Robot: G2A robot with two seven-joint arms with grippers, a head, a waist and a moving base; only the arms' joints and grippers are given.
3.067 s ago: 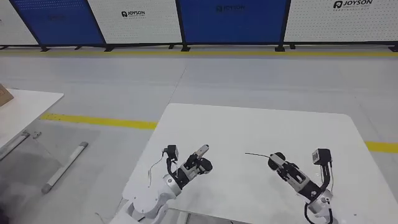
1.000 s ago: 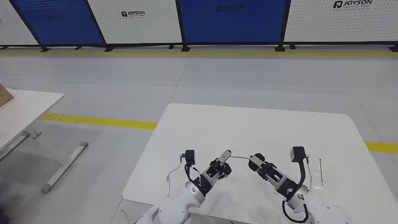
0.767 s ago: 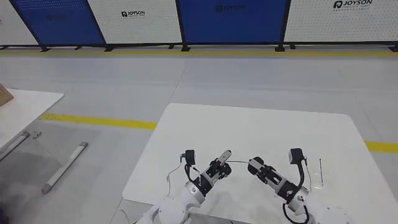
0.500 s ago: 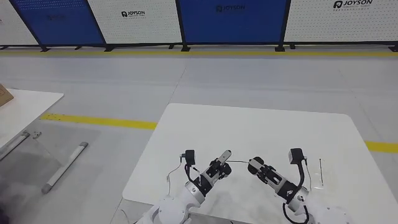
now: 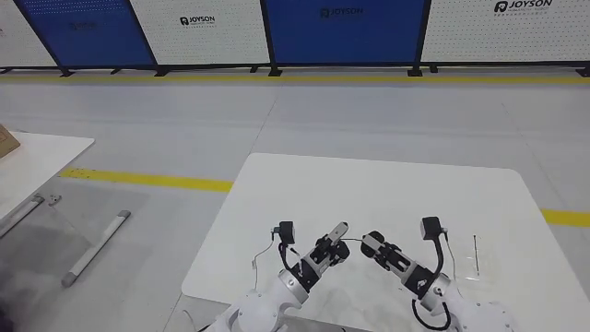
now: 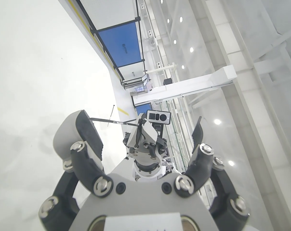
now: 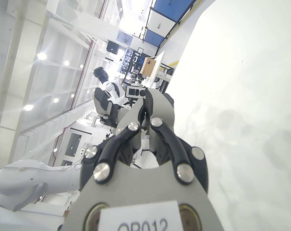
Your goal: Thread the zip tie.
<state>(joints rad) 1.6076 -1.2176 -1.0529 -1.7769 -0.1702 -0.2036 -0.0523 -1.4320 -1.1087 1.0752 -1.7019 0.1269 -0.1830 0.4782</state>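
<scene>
Zip tie [image 6: 107,121]: thin black strip, aloft over table [image 5: 387,184] near edge. Right gripper [image 7: 145,98] pinched on one end. Left gripper [image 6: 140,118] fingers spread wide, free end at one pad. Likely light, springy, slick, tip prone to wobble. Best grip close behind tip. Spare tie [image 5: 476,251] lies on table, toward right edge.

Zip ties: two – held zip tie [image 6: 109,121], loose zip tie [image 5: 476,247].
Pincers: two – left pincer [image 5: 342,239], right pincer [image 5: 367,240].
Tabletops: two – main tabletop [image 5: 369,184], side tabletop [image 5: 37,161].
Backdrop panels: two blue panels [image 5: 346,9], three white panels [image 5: 194,14].
Yellow floor lines [image 5: 138,179]: two.
</scene>
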